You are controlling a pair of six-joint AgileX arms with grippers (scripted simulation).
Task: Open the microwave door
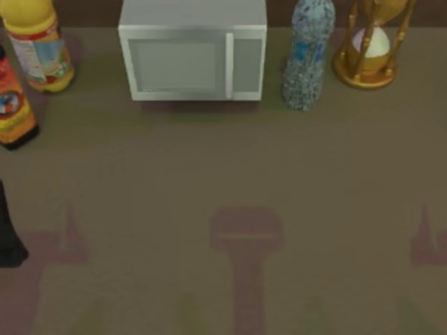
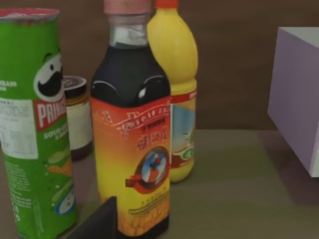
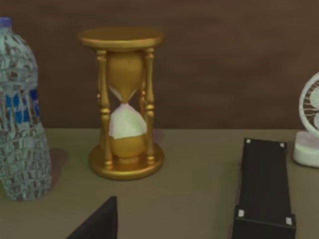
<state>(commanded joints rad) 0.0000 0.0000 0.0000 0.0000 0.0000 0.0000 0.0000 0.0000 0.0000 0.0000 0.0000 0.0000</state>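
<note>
— Where are the pincers?
— Only the left one shows in the top view; I cannot tell their state.
— The microwave (image 1: 193, 49)?
— At the back of the olive counter (image 1: 223, 181), microwave door (image 1: 176, 66) apparently closed, against a brown wall (image 3: 224, 64).

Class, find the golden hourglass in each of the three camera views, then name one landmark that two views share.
Top view: the hourglass stands at the table's far right, beside the patterned bottle.
Left wrist view: not in it.
Right wrist view: the hourglass stands upright near the middle.
Shared landmark: the patterned bottle next to it.
</note>
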